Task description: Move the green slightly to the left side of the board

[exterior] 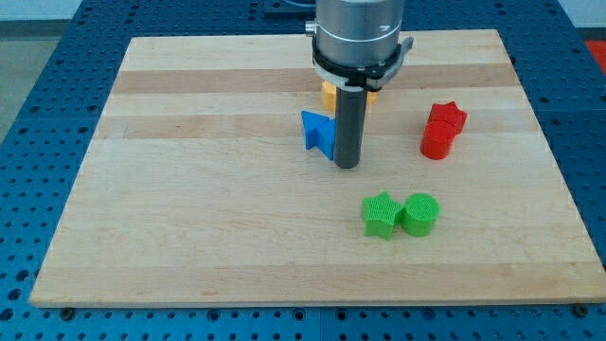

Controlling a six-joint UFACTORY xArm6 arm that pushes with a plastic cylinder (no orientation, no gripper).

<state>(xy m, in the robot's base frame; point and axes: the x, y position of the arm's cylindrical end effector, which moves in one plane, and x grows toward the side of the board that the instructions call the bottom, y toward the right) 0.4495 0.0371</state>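
- No readable labels or writing.
- My rig has no fingers, so no open or closed state to give; my tip (347, 166) sits on the table (189, 237), just beside the blue block (319, 132) at its 3 o'clock.
- Green star block (380, 214) touches green cylinder (420, 214), both at 5 o'clock from my tip, apart from it.
- Red star block (447, 116) and red cylinder (436, 141) at 3 o'clock.
- Yellow block (329, 94) at 12, partly hidden by the arm.

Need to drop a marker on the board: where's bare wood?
Bare: everything view's left of the blue block, and the strip below the green star and green cylinder. Crowded: around my tip, yellow block, red blocks.
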